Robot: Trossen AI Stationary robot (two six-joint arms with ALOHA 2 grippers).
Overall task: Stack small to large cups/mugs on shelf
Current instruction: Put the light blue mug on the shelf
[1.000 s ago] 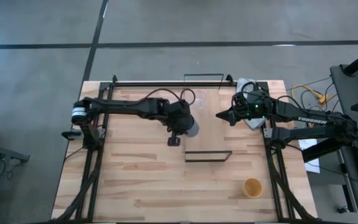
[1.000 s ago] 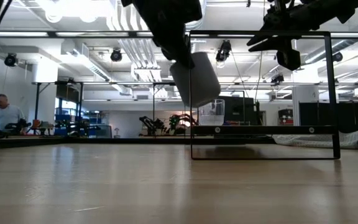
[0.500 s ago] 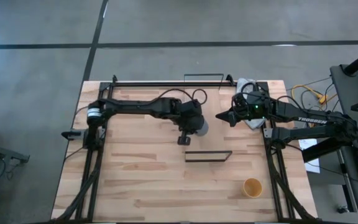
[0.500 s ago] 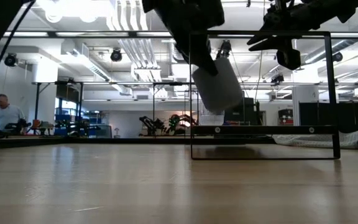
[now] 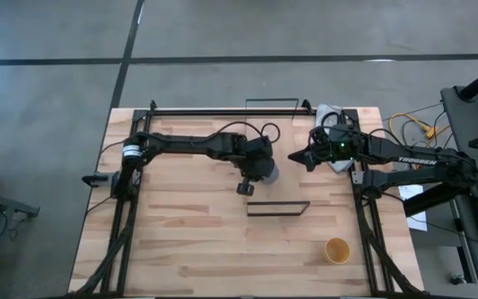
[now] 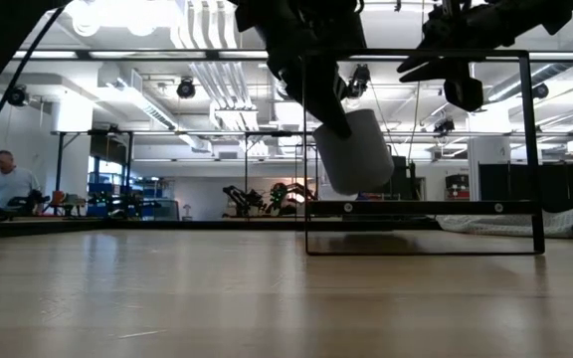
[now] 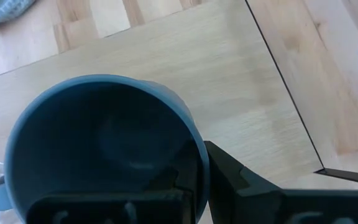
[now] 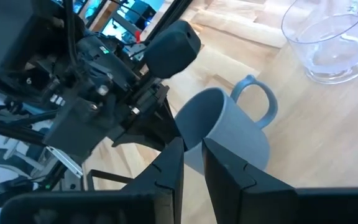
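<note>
The left gripper [image 5: 261, 169] grips the blue-grey cup [image 6: 354, 150] above the shelf [image 7: 229, 81], seemingly mid-carry; next, lowering it beside the glass [image 8: 329, 43].

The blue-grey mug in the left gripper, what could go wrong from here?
1. The left gripper pinches only the rim of the tilted blue-grey mug, so the mug might slip or swing.
2. The clear glass stands close by on the shelf; lowering the mug could knock it.
3. The right gripper hovers nearby; the arms might collide.
</note>
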